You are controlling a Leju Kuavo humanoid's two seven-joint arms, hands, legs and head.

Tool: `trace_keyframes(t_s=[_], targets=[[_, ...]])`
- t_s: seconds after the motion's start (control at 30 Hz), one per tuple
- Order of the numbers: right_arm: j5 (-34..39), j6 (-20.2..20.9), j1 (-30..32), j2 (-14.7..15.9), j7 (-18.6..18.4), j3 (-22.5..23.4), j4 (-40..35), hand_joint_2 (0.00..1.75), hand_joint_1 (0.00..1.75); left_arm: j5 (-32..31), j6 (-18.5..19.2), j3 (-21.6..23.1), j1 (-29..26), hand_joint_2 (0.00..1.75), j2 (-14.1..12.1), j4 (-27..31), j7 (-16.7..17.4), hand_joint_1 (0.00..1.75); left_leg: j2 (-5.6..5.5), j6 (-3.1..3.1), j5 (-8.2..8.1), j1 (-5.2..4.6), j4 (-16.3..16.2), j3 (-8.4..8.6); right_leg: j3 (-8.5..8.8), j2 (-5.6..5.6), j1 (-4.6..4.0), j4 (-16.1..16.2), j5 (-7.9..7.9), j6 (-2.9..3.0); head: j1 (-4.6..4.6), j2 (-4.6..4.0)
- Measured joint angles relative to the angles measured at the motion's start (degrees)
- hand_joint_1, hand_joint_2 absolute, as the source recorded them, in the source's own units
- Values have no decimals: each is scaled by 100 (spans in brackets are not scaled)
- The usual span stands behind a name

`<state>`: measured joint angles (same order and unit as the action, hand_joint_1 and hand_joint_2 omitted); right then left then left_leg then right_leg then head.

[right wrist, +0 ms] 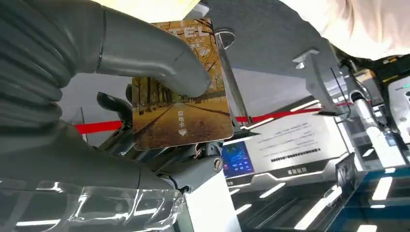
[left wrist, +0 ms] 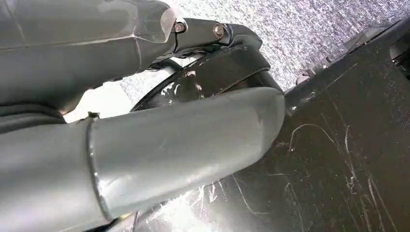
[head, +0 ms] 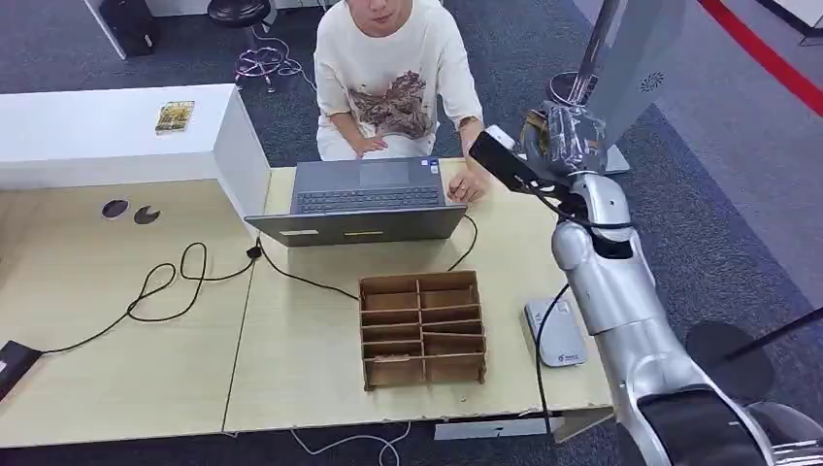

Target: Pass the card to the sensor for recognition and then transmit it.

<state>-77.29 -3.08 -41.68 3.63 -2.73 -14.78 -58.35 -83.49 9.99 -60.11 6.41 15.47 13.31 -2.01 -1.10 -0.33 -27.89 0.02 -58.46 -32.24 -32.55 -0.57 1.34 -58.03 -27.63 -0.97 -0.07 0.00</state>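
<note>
My right arm is raised over the table's far right corner. The right hand (head: 568, 136), wrapped in clear plastic, holds a card (head: 533, 126) beside the seated person. Up close, the card (right wrist: 181, 92) shows an autumn tree avenue, and the right hand (right wrist: 72, 96) pinches it between the grey thumb (right wrist: 159, 58) on its face and the fingers behind it. The white card sensor (head: 558, 335) lies flat on the table near the right edge, well below the hand. My left hand (left wrist: 145, 154) hangs low by my body with the thumb stretched out and nothing in it.
A person sits behind an open laptop (head: 364, 199), with one hand (head: 466, 186) on the table close to my right hand. A wooden compartment box (head: 422, 330) stands left of the sensor. Black cables cross the tabletop. A second card (head: 175, 116) lies on the white cabinet (head: 107, 136).
</note>
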Motion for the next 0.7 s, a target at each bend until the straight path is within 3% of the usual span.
trace_keyframes(t_s=[0.7], targets=[[-374, 0, -631, -536, -50, -245, 942, 175, 175, -39, 74, 125, 6, 0, -28, 0, 9, 0, 1, 0, 1, 0, 0, 1, -1, 1, 0, -1, 0, 0, 0, 2]])
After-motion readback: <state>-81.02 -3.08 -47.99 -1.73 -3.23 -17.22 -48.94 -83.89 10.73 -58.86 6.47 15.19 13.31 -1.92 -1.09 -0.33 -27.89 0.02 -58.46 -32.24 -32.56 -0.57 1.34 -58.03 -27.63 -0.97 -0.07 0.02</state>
